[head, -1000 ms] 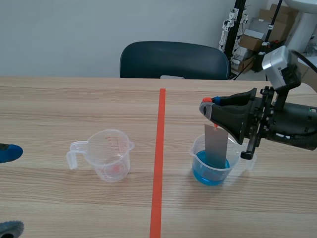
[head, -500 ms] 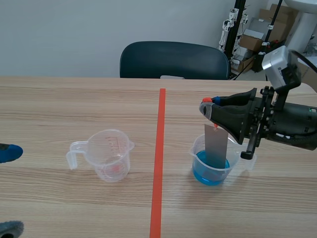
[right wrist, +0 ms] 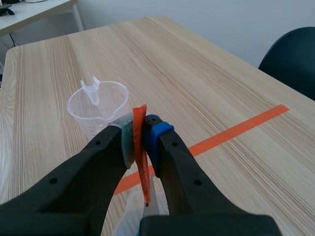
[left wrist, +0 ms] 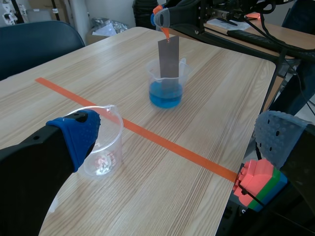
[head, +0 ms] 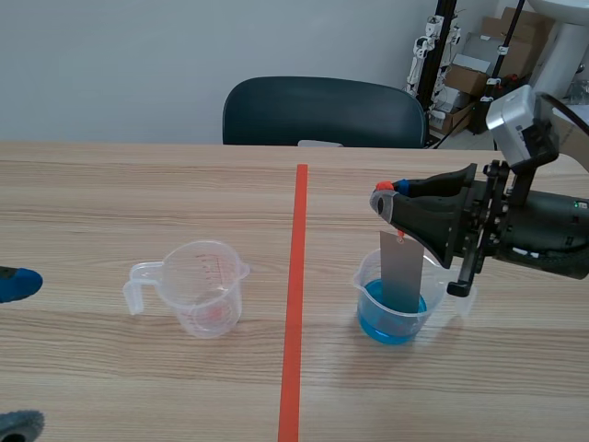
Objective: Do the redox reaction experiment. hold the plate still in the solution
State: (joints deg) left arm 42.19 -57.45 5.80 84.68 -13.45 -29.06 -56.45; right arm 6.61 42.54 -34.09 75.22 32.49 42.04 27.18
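Observation:
A grey metal plate (head: 401, 269) hangs upright with its lower end in the blue solution of a clear beaker (head: 394, 304), right of the red tape line. An orange tag (right wrist: 141, 147) holds the plate's top, and my right gripper (head: 387, 189) is shut on that tag above the beaker. From the left wrist the plate (left wrist: 168, 49) and beaker (left wrist: 166, 87) stand far ahead. My left gripper (left wrist: 177, 142) is open at the table's near left edge, its blue pad (head: 17, 283) well left of everything.
An empty clear measuring cup (head: 201, 287) with a handle stands left of the tape line (head: 294, 304); it sits close ahead of my left gripper, the cup (left wrist: 101, 142) beside its blue pad. A dark chair (head: 322, 112) stands behind the table.

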